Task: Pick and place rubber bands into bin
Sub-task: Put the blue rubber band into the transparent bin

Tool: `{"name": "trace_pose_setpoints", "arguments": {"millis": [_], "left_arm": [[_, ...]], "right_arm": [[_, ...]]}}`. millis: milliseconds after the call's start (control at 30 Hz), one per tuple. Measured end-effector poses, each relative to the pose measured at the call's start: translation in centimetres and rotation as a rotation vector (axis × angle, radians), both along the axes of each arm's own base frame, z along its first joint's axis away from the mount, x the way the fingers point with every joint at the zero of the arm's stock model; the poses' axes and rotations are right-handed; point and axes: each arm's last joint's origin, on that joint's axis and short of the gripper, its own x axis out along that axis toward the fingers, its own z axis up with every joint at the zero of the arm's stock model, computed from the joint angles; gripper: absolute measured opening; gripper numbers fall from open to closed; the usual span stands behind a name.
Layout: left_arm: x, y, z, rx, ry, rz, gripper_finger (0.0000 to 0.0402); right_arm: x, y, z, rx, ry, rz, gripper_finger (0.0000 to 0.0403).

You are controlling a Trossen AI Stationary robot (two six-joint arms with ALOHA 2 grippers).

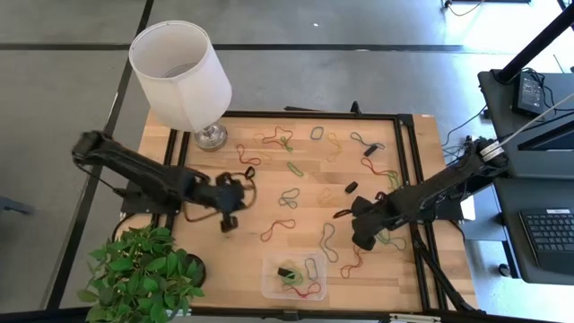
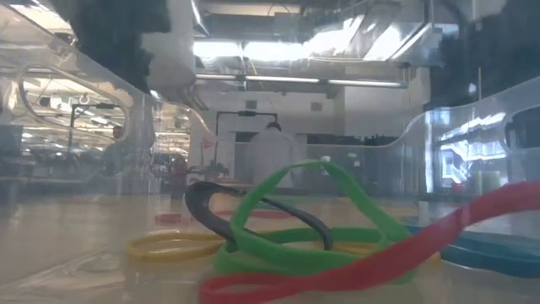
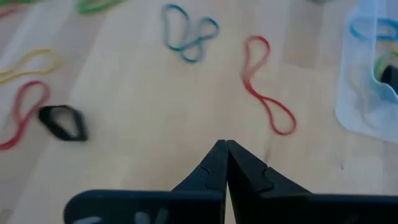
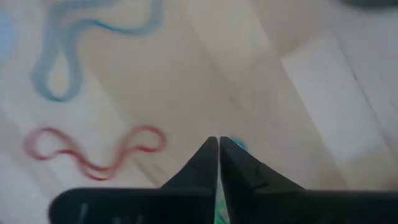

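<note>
At the near edge of the bench [image 1: 377, 144] sits the bin [image 1: 269, 269], a clear tub already holding a few rubber bands [image 1: 296, 278] in green, red and black; a potted plant [image 1: 139, 274] stands to its left. Just beyond, the left gripper [image 1: 228, 222] hangs clenched over bare wood, nothing visibly between its tips, a red band [image 3: 264, 87] lying ahead of it. To the right, the right gripper [image 1: 363, 239] is nearly pinched together with a sliver of green showing at its tips, probably a band lying on the table below. My judgement: no band is held yet; next, open the right gripper, lower it and close on a band. Farther off, many bands lie scattered on the pale wooden slats, and a lamp [image 1: 184, 76] stands at the far left. Beyond lies grey floor.
</note>
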Motion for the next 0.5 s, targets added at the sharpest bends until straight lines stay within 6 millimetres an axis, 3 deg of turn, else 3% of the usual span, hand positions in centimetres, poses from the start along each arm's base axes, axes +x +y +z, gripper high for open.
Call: {"name": "trace_pose_setpoints", "arguments": {"millis": [233, 500], "left_arm": [[-4.0, 2.0, -0.8, -0.031, -0.095, 0.048, 0.0002], [-5.0, 2.4, -0.3, -0.056, -0.145, 0.063, 0.0002]], "right_arm": [[-0.9, -1.2, -3.4, 0.046, 0.181, -0.047, 0.0077], [-1.9, -1.7, -5.8, 0.061, 0.181, -0.050, 0.0126]]}}
